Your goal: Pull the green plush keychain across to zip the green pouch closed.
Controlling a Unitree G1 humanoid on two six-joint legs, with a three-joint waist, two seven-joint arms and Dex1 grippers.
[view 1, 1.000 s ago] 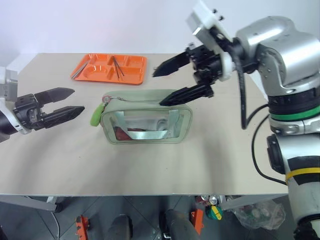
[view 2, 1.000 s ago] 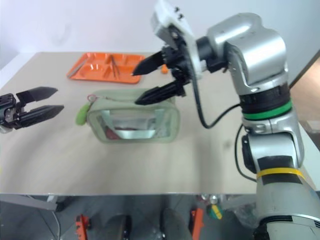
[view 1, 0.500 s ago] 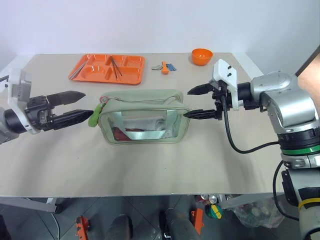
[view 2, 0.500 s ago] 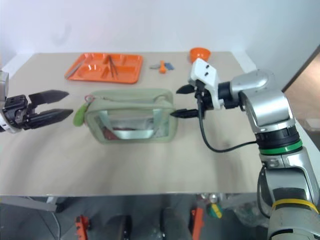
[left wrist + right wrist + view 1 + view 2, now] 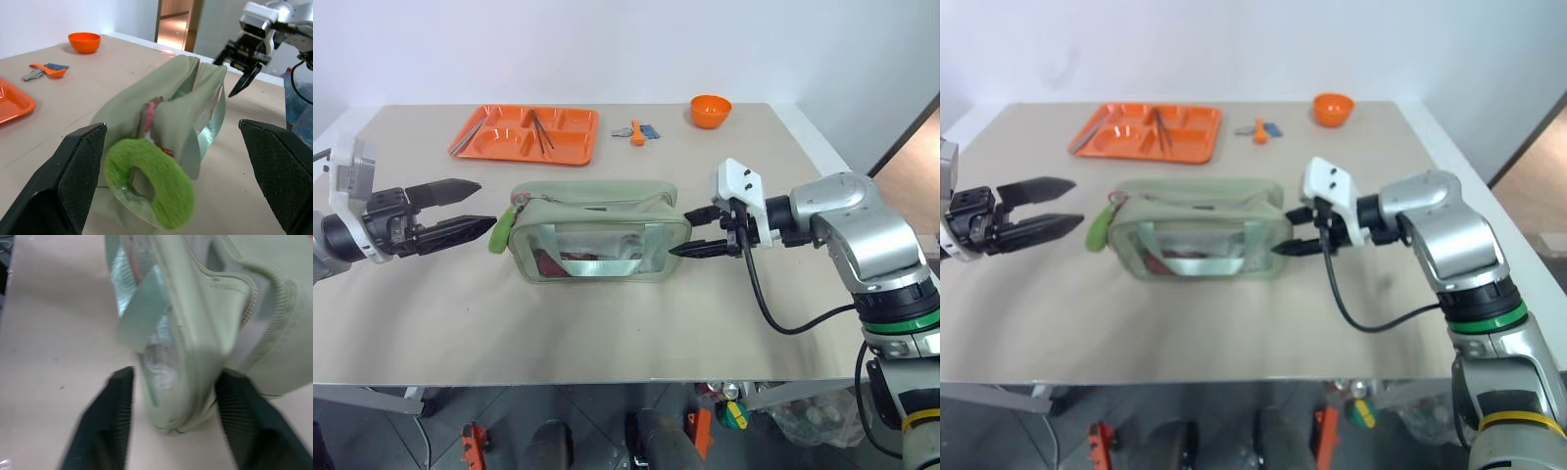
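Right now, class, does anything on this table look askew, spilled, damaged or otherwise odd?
Nothing spilled or damaged. The green pouch stands with its top zipper gaping, and the green plush keychain dangles at its end by the left gripper. The right gripper straddles the opposite corner.

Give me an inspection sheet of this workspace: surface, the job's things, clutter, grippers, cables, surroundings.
Surface: beige table, bare at the front.
Job's things: green pouch stands mid-table, clear window facing the robot; green plush keychain hangs at its left end.
Clutter: orange tray holding utensils at the back left; orange bowl at the back right; small orange and blue items between them.
Grippers: left gripper open, level, just left of the keychain, not touching it. Right gripper at the pouch's right end, a finger on each side of it; contact cannot be told.
Cables: black cable loops under the right arm.
Surroundings: white wall behind; a doorway at the right.
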